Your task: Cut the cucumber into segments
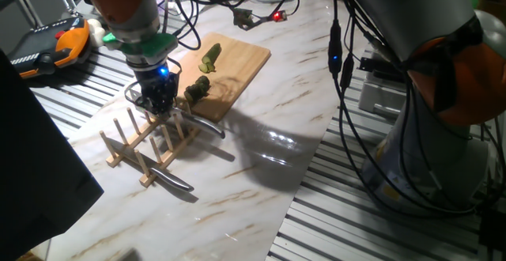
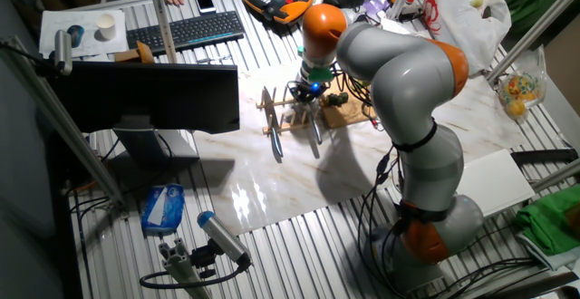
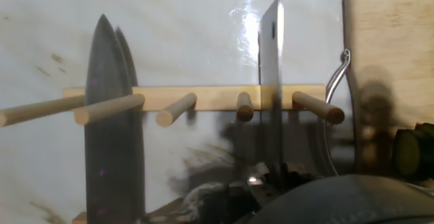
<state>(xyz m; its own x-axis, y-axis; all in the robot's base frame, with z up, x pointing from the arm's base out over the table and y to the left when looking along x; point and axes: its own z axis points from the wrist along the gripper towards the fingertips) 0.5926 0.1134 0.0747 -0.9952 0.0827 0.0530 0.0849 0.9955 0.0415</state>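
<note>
On the wooden cutting board [image 1: 247, 55] lie two dark green cucumber segments, one near its middle [image 1: 211, 55] and one at its near edge [image 1: 198, 88]; the hand view shows one segment [image 3: 410, 153] at the far right. My gripper [image 1: 160, 107] is down at the wooden peg rack [image 1: 150, 146], beside the board. It is opening to let go of a knife [image 3: 271, 81] whose blade stands on edge between two pegs of the rack [image 3: 203, 96]. The fingers themselves are mostly hidden in the dark lower edge of the hand view.
A second, dark-bladed knife [image 1: 162, 174] [image 3: 112, 129] rests across the rack's other end. Cables hang over the table's far side. An orange teach pendant [image 1: 59, 43] lies at the back left. Slatted metal borders the marble top. A monitor [image 2: 149, 95] stands beside the table.
</note>
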